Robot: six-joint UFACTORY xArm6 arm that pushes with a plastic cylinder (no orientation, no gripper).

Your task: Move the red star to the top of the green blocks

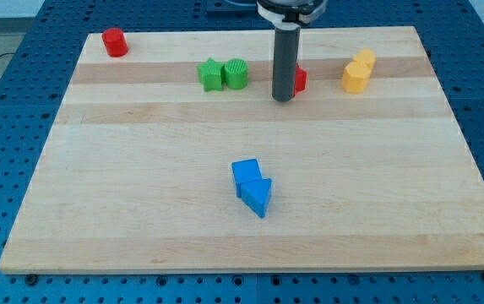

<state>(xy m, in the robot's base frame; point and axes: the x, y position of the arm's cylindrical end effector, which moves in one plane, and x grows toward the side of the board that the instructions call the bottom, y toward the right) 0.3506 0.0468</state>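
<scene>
My tip [283, 98] sits in the upper middle of the frame, and it's just a bare rod, so there's nothing to open or close and it has hold of nothing. All it can do is shove. The red star [299, 80] is jammed right up against the rod's right side, a bit above the tip in the picture. Most of it is hidden behind the rod, so I only see a red sliver and can't really make out the shape from here.

The thing that matters: the green blocks are on the other side of me. The green star [211, 74] and the green cylinder [236, 73] sit touching each other to the left of the rod, at about the same height in the frame as the red star. So the red star is to the right of the greens, not above them, and I'm parked between it and where it needs to go. My guess is I need to get round to its right or lower side and push it up and left, toward the strip of board above the greens.

Further out, two yellow blocks [358, 71] huddle at upper right, close to the red star, so I'd watch not to clip them. A red cylinder [114, 42] sits alone at upper left, and two blue blocks [251, 187] sit together lower centre, well clear.
</scene>
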